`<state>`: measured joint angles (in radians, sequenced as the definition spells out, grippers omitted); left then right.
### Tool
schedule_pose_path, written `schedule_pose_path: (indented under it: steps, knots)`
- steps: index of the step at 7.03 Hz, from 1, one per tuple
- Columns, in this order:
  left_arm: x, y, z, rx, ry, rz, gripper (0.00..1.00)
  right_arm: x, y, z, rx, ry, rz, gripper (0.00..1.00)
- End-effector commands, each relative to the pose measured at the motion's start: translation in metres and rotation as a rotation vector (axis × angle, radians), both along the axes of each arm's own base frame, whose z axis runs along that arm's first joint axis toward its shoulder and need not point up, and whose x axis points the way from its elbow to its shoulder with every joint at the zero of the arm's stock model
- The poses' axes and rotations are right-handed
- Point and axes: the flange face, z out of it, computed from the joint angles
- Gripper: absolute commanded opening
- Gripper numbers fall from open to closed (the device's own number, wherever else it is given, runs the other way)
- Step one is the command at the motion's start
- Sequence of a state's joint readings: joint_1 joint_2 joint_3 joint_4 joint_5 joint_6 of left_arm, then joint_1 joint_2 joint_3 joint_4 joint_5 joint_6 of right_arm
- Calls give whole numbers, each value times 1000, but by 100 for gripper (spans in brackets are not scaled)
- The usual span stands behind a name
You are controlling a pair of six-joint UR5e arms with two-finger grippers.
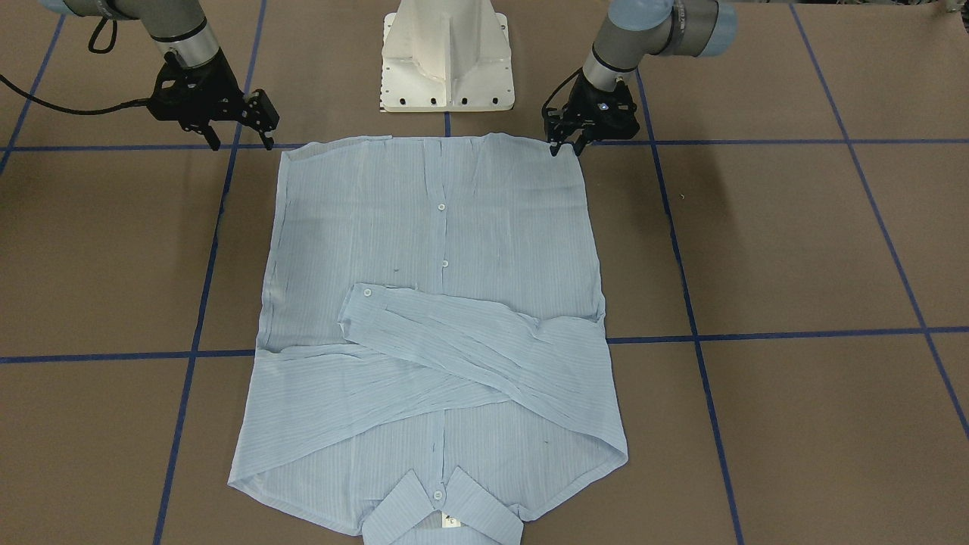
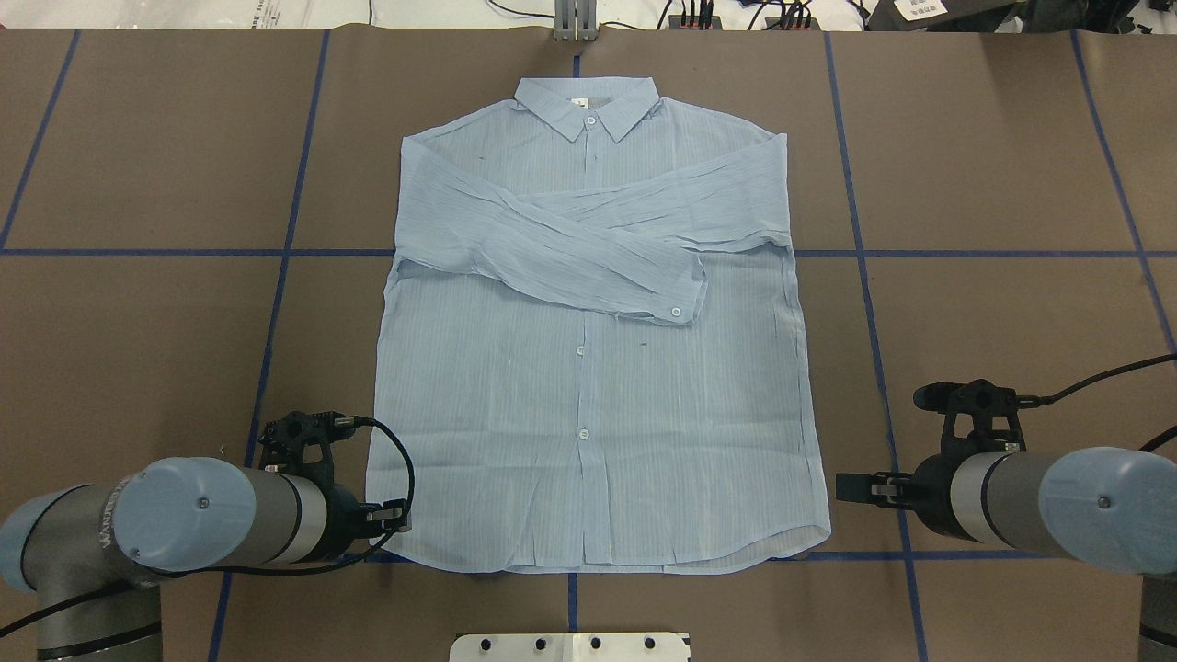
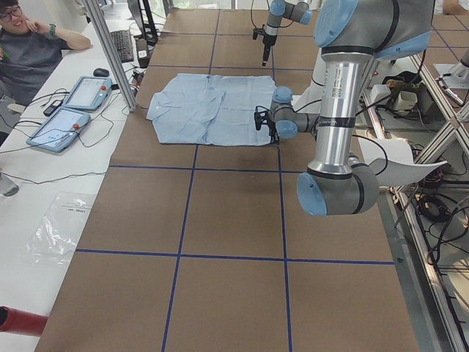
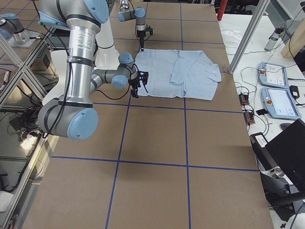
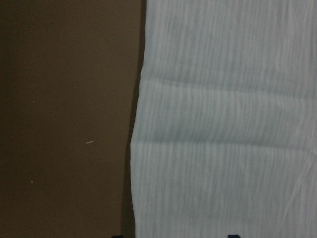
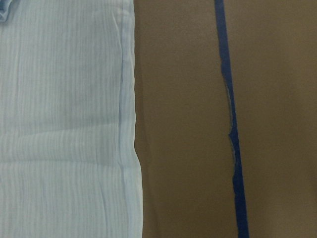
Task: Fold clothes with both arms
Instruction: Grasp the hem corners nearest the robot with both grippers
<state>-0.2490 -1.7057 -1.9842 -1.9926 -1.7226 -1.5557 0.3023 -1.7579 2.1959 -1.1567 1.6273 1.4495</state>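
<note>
The pale blue striped shirt (image 1: 439,227) lies flat on the brown table, buttoned front up, both sleeves crossed over the chest, collar (image 2: 588,101) on the far side from me. My left gripper (image 1: 567,147) is open and empty, low over the shirt's hem corner on my left (image 2: 382,542). In the left wrist view the shirt's side edge (image 5: 138,148) runs between the two fingertips. My right gripper (image 1: 242,140) is open and empty, beside the other hem corner, apart from the cloth. The right wrist view shows the shirt's edge (image 6: 129,148) and bare table.
Blue tape lines (image 2: 276,276) grid the brown table (image 2: 138,322). The white pedestal base (image 1: 447,60) stands just behind the hem. In the exterior left view an operator (image 3: 29,51) sits by a white side table with two control tablets (image 3: 73,110).
</note>
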Motion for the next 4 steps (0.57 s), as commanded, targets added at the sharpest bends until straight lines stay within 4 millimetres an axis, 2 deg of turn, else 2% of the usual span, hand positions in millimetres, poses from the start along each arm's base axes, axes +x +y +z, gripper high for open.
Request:
schedule_pose_path:
  steps: [1, 3, 4]
  knots:
    - [0, 0, 4, -3, -8, 0, 52, -1, 1, 2, 0, 4, -2, 100]
    - [3, 1, 4, -10, -36, 3, 52, -2, 1, 3, -1, 7, -2, 100]
    - [3, 1, 5, -11, -39, 3, 47, -2, 1, 3, -2, 7, -3, 100]
